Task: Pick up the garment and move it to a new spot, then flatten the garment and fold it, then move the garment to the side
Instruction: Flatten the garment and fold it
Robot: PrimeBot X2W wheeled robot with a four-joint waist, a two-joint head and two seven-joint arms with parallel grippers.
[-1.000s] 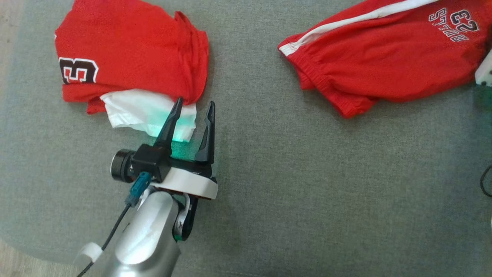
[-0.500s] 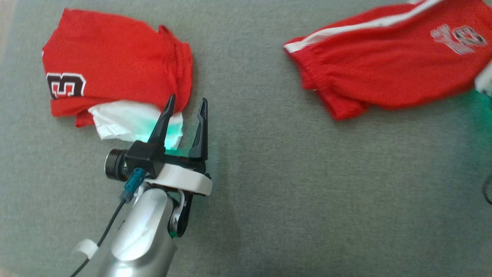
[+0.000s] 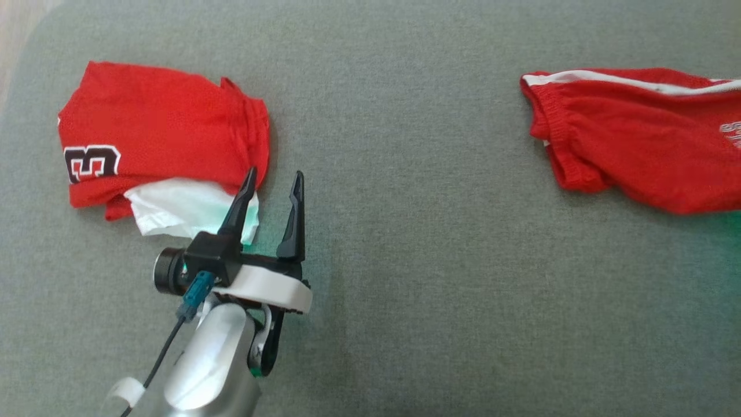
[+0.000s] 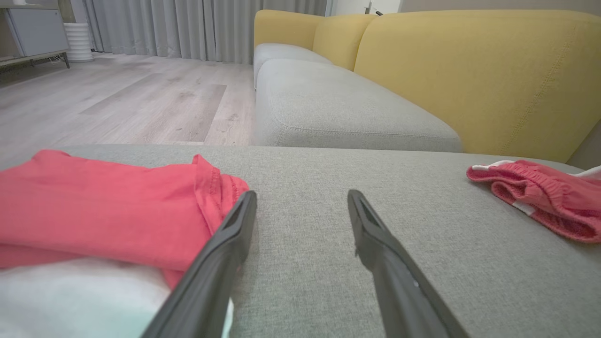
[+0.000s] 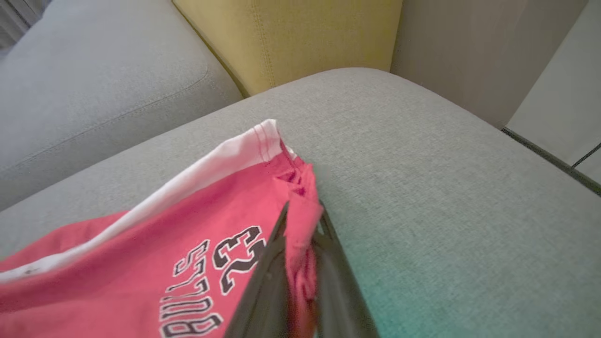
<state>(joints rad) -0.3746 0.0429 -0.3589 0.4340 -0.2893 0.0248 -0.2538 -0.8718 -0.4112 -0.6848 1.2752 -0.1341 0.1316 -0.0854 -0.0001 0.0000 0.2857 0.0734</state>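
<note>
The garment, red shorts (image 3: 631,150) with a white side stripe and "BULLS 23" print, lies at the right edge of the grey cushion (image 3: 405,231). In the right wrist view my right gripper (image 5: 303,209) is shut on a bunched hem corner of the shorts (image 5: 141,263), just above the cushion. In the head view my left gripper (image 3: 274,174) stands open over the cushion, its left finger at the corner of a folded pile. The left wrist view has the same open gripper (image 4: 301,195) with nothing between its fingers, and the shorts (image 4: 540,197) far to the right.
A folded red jersey (image 3: 162,127) with a white cloth (image 3: 179,208) under it lies at the left. Yellow backrests (image 4: 469,70) and a second grey seat (image 4: 338,108) stand beyond the cushion. Wooden floor (image 4: 117,94) lies past its edge.
My right gripper has shut on the shorts' hem, and the shorts have slid right, away from the folded pile. The head view has shifted too. The left gripper stays open by the pile.
</note>
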